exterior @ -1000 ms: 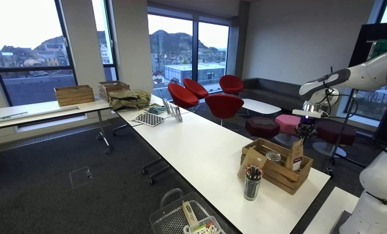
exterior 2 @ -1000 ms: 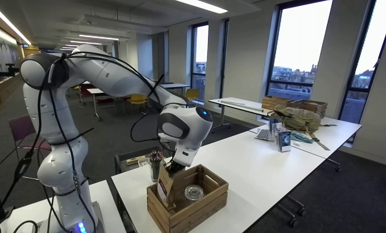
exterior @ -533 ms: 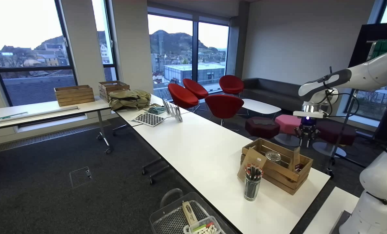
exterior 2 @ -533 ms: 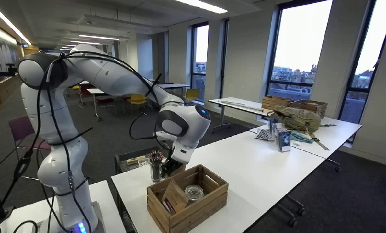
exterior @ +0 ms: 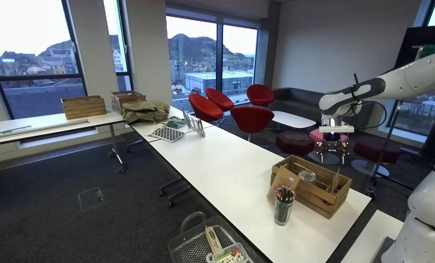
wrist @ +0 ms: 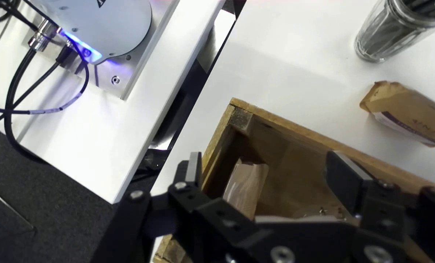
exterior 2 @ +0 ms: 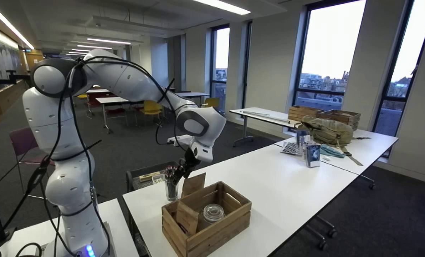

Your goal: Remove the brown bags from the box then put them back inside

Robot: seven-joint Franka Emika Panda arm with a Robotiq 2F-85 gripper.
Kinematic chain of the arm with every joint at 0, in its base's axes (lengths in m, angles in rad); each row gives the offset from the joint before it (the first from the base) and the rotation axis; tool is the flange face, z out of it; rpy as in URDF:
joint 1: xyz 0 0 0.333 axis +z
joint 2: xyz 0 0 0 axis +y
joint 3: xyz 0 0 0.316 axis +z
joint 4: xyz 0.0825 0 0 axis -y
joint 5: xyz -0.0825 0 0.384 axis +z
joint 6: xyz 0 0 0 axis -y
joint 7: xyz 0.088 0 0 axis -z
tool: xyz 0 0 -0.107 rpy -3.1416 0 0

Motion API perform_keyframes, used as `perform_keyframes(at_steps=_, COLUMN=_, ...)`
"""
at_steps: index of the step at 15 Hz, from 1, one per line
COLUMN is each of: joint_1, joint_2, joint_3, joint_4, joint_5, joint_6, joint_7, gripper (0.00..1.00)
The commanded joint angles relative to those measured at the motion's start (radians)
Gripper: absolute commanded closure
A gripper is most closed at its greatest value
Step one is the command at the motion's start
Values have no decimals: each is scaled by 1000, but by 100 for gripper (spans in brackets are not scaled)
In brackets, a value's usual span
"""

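My black two-fingered gripper point(exterior: 332, 159) hangs above the brown slatted wooden crate point(exterior 2: 221, 230), and I see its jaws standing wide apart. Inside the crate, toward the end nearer the base of my white robot arm point(exterior 2: 127, 82), I have a tan-brown paper bag point(exterior 2: 187, 216), with a round lidded glass jar point(exterior 2: 213, 213) near it. A second tan-brown paper bag point(exterior: 284, 179) is outside on the white table point(exterior: 235, 175), just apart from the crate's long side, near a clear glass tumbler point(exterior: 283, 213) of dark, red-tipped pencils point(exterior: 285, 193).

Both exterior views share box point(exterior 2: 219, 227); wrist view nearer, facing down.
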Motion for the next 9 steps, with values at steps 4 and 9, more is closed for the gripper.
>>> perform_keyframes(at_steps=4, joint_1=92, joint_2=44, joint_3=85, joint_4=145, joint_5=-85, joint_6=-87, joint_7=-149, gripper=0)
perform_keyframes(at_steps=9, joint_1=132, joint_2=77, joint_3=114, joint_4=170, joint_5=-164, joint_6=-53, joint_7=-328, gripper=0)
